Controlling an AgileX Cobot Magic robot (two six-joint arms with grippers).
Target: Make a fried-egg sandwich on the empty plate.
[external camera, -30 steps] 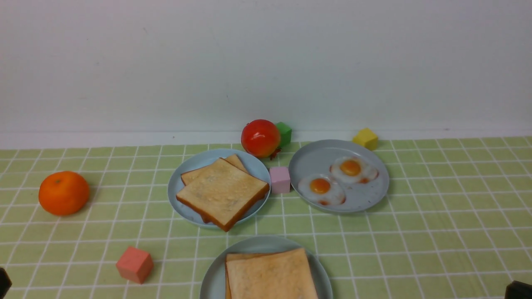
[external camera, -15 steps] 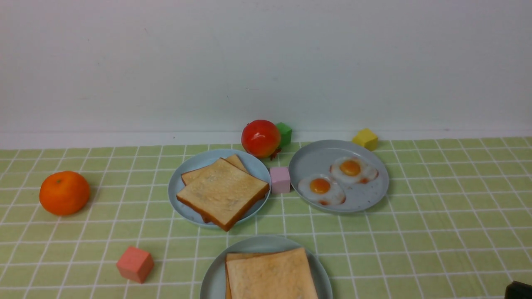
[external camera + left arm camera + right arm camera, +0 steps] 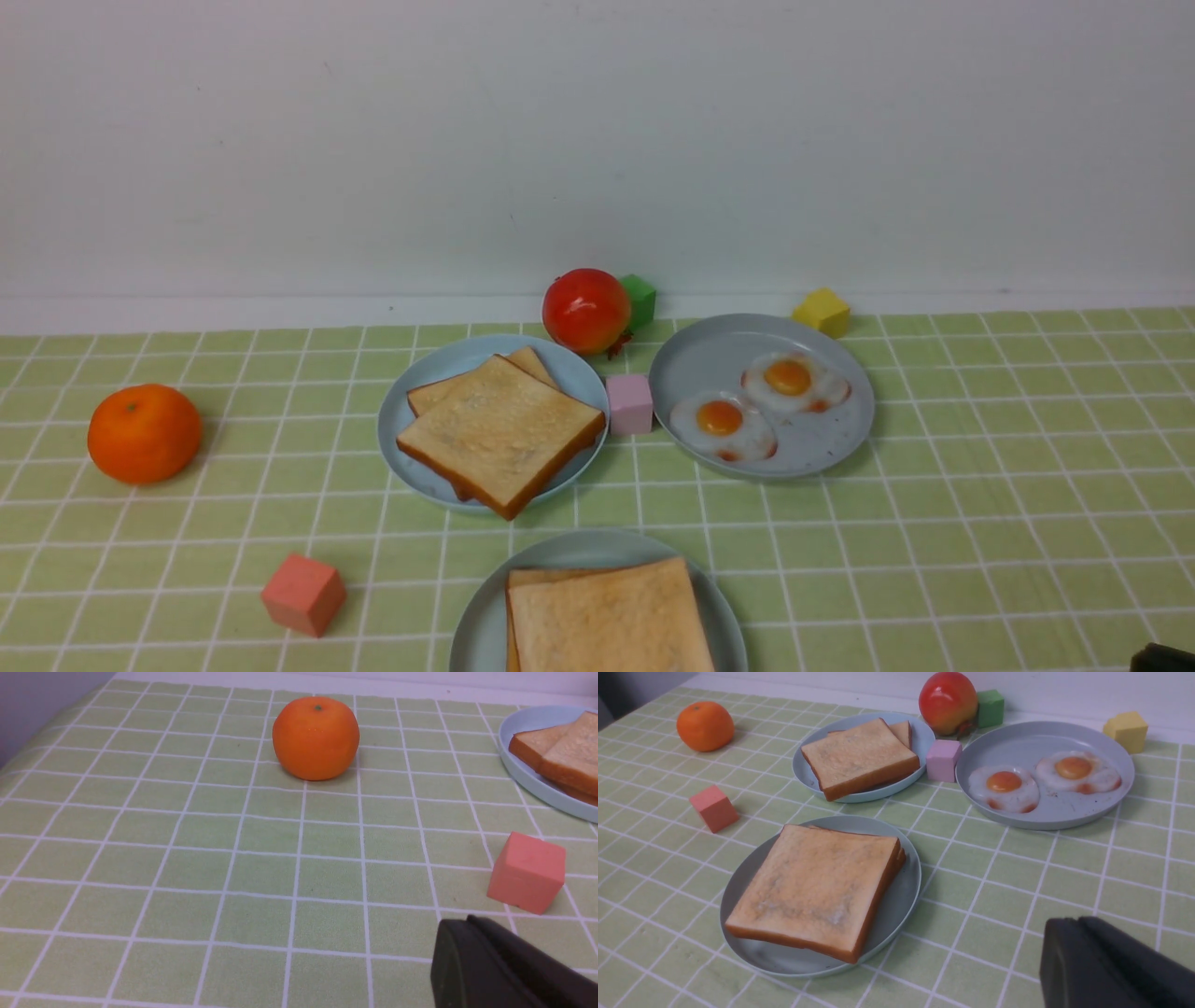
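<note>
1. A tabletop (image 3: 980,467) with a pale green checked cloth runs back to a white wall.
2. Far left, an orange (image 3: 144,433) sits alone. Nearer the robot and to its right lies a coral cube (image 3: 302,594).
3. The left fingers (image 3: 490,970) appear only in the left wrist view, as a dark shape above the cloth near the coral cube. They are closed and hold nothing.
4. Left of centre, a grey-blue plate (image 3: 439,364) holds two overlapping toast slices (image 3: 499,434).
5. At the centre of the near edge, the pale aqua plate (image 3: 476,625) carries the fried-egg sandwich (image 3: 607,616). Its toast slices are stacked, and any egg between them is hidden.
6. Behind, a red fruit (image 3: 585,311) sits against a green cube (image 3: 640,299). A pink cube (image 3: 628,403) stands between the two far plates.
7. Right of centre, another grey-blue plate (image 3: 709,355) holds two fried eggs (image 3: 721,425) side by side. A yellow cube (image 3: 822,311) sits just behind it.
8. The right fingers (image 3: 1101,966) show as a dark shape at the near right corner. They are nearly closed, and nothing is seen in them.
</note>
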